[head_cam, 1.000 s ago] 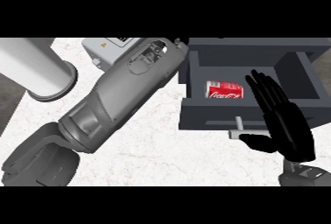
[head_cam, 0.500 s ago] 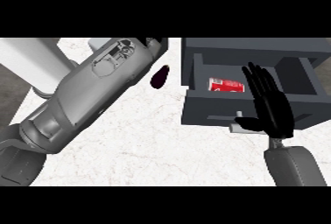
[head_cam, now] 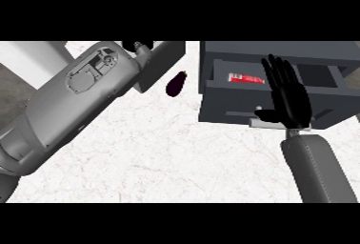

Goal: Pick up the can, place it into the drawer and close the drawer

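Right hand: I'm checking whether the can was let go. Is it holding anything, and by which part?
Nothing. The right hand is open, fingers straight, at the drawer front; the can lies inside the drawer.

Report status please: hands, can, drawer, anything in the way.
Right hand open, flat at front of drawer. Can inside drawer; drawer not yet shut. Left hand mostly hidden, top edge. Eggplant left of drawer, not blocking.

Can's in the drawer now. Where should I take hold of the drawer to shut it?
The drawer's front panel, by the pale handle, coming from the near side: it is broad, flat and faces the robot. The right hand is open across it, so a push should do.
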Action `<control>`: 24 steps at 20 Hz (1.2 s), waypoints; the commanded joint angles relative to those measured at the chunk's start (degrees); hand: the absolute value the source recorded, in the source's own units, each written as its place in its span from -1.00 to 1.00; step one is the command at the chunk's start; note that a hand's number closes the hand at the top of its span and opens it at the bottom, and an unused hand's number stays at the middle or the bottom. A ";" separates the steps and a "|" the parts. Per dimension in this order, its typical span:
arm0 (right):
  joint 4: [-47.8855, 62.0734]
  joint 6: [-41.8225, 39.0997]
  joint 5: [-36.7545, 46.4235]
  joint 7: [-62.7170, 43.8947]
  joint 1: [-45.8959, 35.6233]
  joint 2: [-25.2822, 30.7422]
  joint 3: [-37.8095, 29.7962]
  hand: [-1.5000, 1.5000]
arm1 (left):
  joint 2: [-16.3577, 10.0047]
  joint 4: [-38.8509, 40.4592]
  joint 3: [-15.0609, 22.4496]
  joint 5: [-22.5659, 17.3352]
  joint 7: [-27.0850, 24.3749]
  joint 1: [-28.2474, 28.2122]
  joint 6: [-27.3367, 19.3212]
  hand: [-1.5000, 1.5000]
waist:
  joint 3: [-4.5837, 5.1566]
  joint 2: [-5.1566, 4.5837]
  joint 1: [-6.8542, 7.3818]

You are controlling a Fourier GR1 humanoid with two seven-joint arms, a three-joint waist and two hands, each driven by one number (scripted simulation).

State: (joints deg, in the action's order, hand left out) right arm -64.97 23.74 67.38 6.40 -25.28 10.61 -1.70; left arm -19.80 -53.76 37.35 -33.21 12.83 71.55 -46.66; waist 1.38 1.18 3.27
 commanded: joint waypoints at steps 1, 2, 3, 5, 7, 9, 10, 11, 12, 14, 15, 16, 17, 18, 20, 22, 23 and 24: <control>11.01 3.06 1.07 -1.08 -5.12 -1.91 -1.64 -1.00 | -2.79 -4.73 -0.23 0.16 2.12 -2.80 0.75 -1.00 | -1.46 -1.42 0.61; 12.10 5.92 2.38 -1.62 -5.91 -3.71 -1.08 -1.00 | -4.21 -4.63 -0.87 0.20 2.94 -2.37 1.54 -1.00 | -1.46 -1.46 0.24; 14.76 9.42 1.16 0.42 -5.59 -2.86 -2.99 -1.00 | -4.47 -5.12 -0.96 0.38 0.30 -4.78 2.13 -1.00 | -1.50 -1.90 0.83; 18.65 9.38 1.21 0.67 -10.09 -1.31 -4.58 -1.00 | -5.77 -6.98 -1.08 0.28 2.28 -5.37 2.69 -1.00 | -1.50 -1.82 0.84; 21.48 8.96 0.64 -0.27 -14.88 -1.99 -5.64 -1.00 | -6.27 -8.31 -1.60 0.76 0.79 -8.07 2.29 -1.00 | -1.45 -1.84 0.68; 25.34 12.60 1.70 0.50 -15.24 -2.08 -6.11 -1.00 | -5.76 -10.33 0.15 2.18 1.59 -10.88 0.57 -1.00 | -1.47 -1.72 0.32; 27.63 13.05 3.15 -2.31 -18.91 -3.70 -6.19 -1.00 | -7.47 -10.22 -1.76 1.10 1.43 -9.25 3.10 -1.00 | -1.47 -2.09 1.17; 30.25 15.57 2.15 0.98 -18.30 -1.90 -7.31 -1.00 | -7.32 -11.32 -1.11 1.46 2.44 -10.16 2.22 -1.00 | -1.53 -2.16 1.31; 32.06 14.36 2.50 -0.93 -21.64 -1.69 -8.00 -1.00 | -6.69 -12.41 -0.59 2.25 0.78 -12.60 1.54 -1.00 | -1.48 -2.11 1.18; 35.29 17.85 2.86 -0.43 -22.95 -2.35 -8.53 -1.00 | -9.33 -16.02 -1.19 1.85 4.80 -11.87 1.70 -1.00 | -1.52 -1.94 1.55; 37.33 18.33 3.40 -0.46 -24.82 -1.89 -8.71 -1.00 | -8.88 -15.12 -1.58 2.18 2.42 -13.98 2.69 -1.00 | -1.49 -2.15 0.88; 38.95 17.18 4.52 -3.30 -27.86 -1.90 -8.95 -1.00 | -6.98 -16.00 -0.71 2.88 1.71 -14.58 0.76 -1.00 | -1.48 -2.36 1.68; 40.50 19.10 3.89 -1.02 -28.33 -1.54 -9.35 -1.00 | -8.62 -16.01 -1.83 2.72 2.67 -13.88 2.08 -1.00 | -1.51 -2.36 1.22; 41.41 18.69 2.13 1.30 -28.39 0.43 -10.67 -1.00 | -10.44 -19.30 -1.71 2.66 4.17 -15.11 1.86 -1.00 | -1.53 -2.16 1.65; 43.45 19.55 2.99 -1.55 -30.60 -0.17 -11.08 -1.00 | -11.79 -19.94 -1.79 3.09 2.56 -16.62 3.27 -1.00 | -1.51 -2.50 2.79; 44.71 18.17 3.07 -1.53 -33.68 0.21 -10.96 -1.00 | -9.53 -20.99 -0.23 4.28 3.76 -17.61 0.49 -1.00 | -1.52 -2.39 2.42; 45.80 19.06 4.17 -3.67 -35.21 0.03 -10.91 -1.00 | -9.93 -20.28 -1.07 3.88 2.98 -17.27 2.42 -1.00 | -1.49 -2.71 2.36; 46.61 19.17 3.99 -3.25 -35.37 0.66 -11.27 -1.00 | -10.96 -21.17 -1.54 3.75 1.94 -19.03 2.93 -1.00 | -1.48 -2.88 2.91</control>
State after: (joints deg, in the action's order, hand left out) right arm -22.94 43.12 71.11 4.10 -55.47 10.95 -12.09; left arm -29.49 -72.74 36.21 -29.75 15.51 55.10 -44.63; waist 0.09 -0.77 4.73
